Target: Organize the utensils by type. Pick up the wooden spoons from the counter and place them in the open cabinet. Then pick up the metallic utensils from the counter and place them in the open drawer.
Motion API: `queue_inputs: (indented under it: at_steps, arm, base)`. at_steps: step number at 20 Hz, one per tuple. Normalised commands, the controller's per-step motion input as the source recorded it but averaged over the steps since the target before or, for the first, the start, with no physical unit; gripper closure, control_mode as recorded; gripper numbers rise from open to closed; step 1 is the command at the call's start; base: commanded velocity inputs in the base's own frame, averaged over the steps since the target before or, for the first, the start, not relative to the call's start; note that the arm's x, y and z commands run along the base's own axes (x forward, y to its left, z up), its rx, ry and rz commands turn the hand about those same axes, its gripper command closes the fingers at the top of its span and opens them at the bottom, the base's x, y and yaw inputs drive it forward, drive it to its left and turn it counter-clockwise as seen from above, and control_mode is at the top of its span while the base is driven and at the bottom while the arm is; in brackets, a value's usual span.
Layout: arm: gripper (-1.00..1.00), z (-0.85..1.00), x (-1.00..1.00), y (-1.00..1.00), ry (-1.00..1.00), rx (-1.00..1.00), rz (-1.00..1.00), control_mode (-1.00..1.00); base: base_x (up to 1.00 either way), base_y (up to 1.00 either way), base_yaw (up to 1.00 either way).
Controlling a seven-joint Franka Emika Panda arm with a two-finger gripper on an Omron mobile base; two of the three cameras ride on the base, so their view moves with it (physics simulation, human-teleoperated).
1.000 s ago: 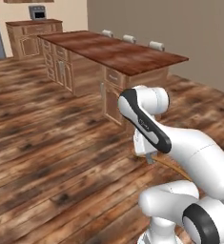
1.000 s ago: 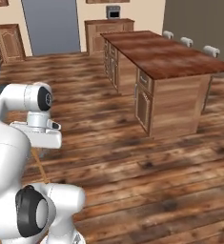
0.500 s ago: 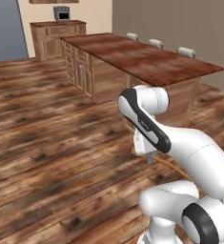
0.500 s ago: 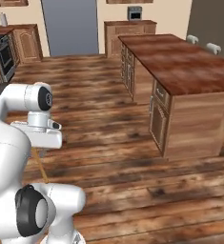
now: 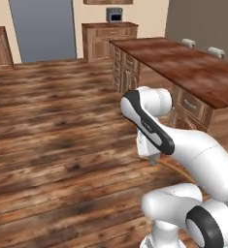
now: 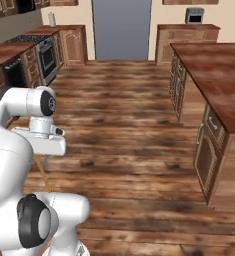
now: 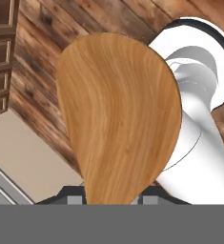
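fingers (image 7: pixel 111 200) clamp wooden spoon (image 7: pixel 118 114) | counter (image 5: pixel 193 68) edge right | floor (image 5: pixel 52 121) open

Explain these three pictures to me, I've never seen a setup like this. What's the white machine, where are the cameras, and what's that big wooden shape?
The white machine is a robot arm on a driving base in a simulated kitchen. Two pictures come from cameras on the base, behind the arm to its left and right, looking over the wooden floor toward the dark reddish-brown counter. The third comes from a camera on the hand. The big shape is an orange-brown wooden spoon, seen very close, held in the pincer.
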Motion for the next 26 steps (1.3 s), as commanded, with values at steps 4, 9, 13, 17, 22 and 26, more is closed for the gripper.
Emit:
queue_inputs:
  at_steps: [4,9,13,17,22,26]
  arm:
    - [1.0,0.0,0.0,0.0,0.0,0.0,0.0,1.0]
    - [1.0,0.0,0.0,0.0,0.0,0.0,0.0,1.0]
    - [1.0,0.0,0.0,0.0,0.0,0.0,0.0,1.0]
    - [1.0,0.0,0.0,0.0,0.0,0.0,0.0,1.0]
    - [1.0,0.0,0.0,0.0,0.0,0.0,0.0,1.0]
    - [1.0,0.0,0.0,0.0,0.0,0.0,0.0,1.0]
  base:
    - [1.0,0.0,0.27]
    - [1.0,0.0,0.22]
    - [1.0,0.0,0.25]
    - [0.98,0.0,0.48]
    - [0.94,0.0,0.5]
    - [0.93,0.0,0.5]
